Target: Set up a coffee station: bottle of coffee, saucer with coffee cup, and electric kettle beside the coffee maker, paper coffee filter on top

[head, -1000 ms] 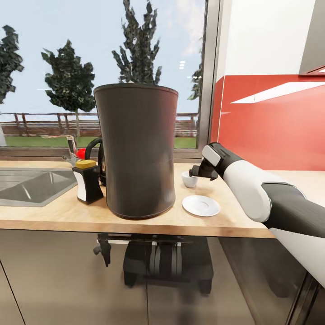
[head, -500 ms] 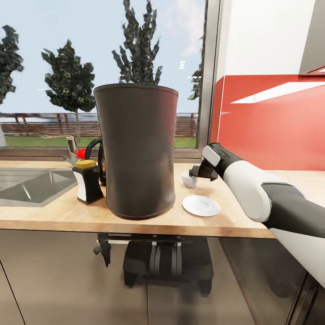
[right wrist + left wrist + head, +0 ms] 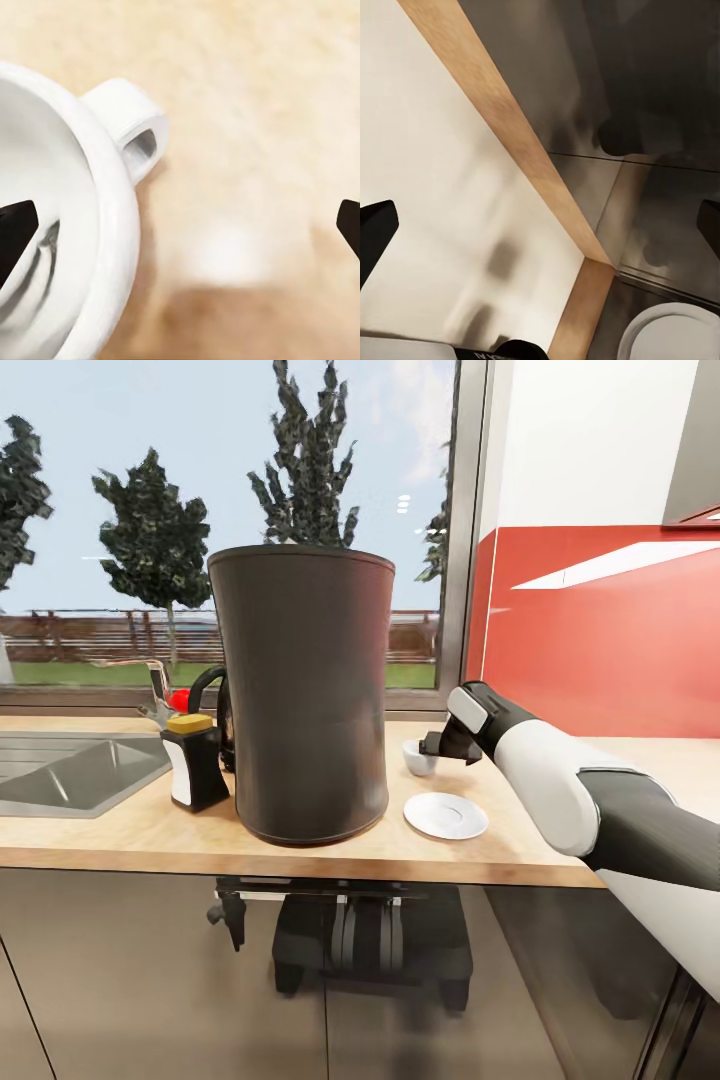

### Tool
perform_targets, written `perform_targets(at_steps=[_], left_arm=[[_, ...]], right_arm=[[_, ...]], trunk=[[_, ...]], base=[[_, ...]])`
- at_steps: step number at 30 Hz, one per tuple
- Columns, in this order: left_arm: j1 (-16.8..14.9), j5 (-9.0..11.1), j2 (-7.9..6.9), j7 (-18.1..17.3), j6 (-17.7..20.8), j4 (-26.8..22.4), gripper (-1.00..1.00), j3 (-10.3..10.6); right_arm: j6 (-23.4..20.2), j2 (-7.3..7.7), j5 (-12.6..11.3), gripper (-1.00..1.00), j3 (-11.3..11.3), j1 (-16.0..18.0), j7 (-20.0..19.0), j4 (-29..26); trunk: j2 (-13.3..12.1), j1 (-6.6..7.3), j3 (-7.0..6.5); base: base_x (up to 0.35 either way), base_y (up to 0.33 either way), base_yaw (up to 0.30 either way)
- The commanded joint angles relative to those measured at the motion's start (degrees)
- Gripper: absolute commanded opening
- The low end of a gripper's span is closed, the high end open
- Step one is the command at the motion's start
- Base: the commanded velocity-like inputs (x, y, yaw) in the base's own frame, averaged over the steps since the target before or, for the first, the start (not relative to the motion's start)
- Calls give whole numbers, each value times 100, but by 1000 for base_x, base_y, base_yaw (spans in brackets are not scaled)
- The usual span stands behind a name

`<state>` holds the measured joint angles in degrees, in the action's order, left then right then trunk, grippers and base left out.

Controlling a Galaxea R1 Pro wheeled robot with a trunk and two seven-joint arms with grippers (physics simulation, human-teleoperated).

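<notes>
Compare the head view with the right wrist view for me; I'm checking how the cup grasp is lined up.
Head view alone: the tall dark grey cylindrical coffee maker, the small round flat white saucer lying bare, apart from the cup, the yellow-capped white-label bottle of coffee, and the steel sink.

Right wrist view alone: the cup's handle and hollow inside, with one dark fingertip over the cup's inside and the other out over bare wood.

Both: the small white coffee cup, the right gripper and the light wood-grain kitchen countertop.
</notes>
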<state>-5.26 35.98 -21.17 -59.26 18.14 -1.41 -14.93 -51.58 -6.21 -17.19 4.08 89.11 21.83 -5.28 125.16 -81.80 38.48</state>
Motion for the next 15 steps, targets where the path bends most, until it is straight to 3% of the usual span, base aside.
perform_targets(at_steps=[1, 2, 15], left_arm=[[-2, -21, -1, -15, 58, 0, 100, -45], [-2, -21, -1, -15, 58, 0, 100, -45], [-2, -21, -1, -15, 58, 0, 100, -45]], right_arm=[[-10, -3, -30, 100, 40, 2, 58, -9], [-10, -3, -30, -100, 40, 2, 58, -9], [-10, -3, -30, -100, 40, 1, 58, -9]], trunk=[[3, 1, 7], [3, 1, 7], [3, 1, 7]], base=[[0, 0, 0], [0, 0, 0], [0, 0, 0]])
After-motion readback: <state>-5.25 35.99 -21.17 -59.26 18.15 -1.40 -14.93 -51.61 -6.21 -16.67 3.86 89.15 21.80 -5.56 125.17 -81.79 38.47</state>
